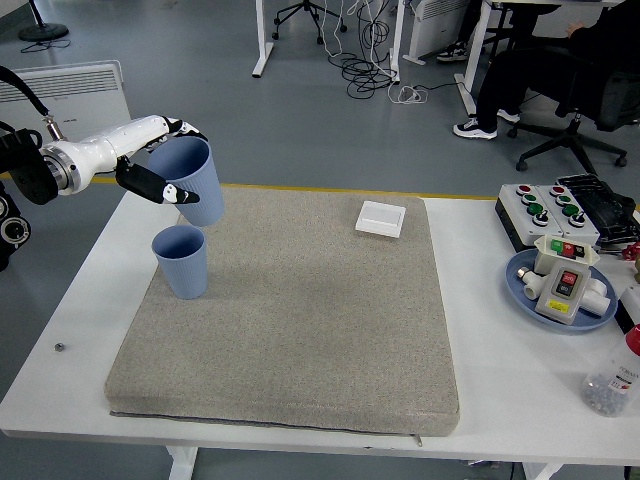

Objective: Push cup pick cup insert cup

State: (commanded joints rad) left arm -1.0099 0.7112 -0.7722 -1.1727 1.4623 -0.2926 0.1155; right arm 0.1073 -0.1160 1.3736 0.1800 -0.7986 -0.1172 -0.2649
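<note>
Cup point(192, 180) of ribbed blue, tilted and lifted clear of the grey mat point(300, 320), sits pinched between the fingers of the left hand point(150, 160) above the mat's far left corner, while a second blue cup point(182, 262) stands upright just below it near the mat's left edge.

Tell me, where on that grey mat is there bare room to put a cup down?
Most of the grey mat is bare: everything between the standing blue cup near its left edge and the small white box at its far right corner. The left hand holds a second cup above that left side. The table's right end is crowded with button boxes and a blue plate.
</note>
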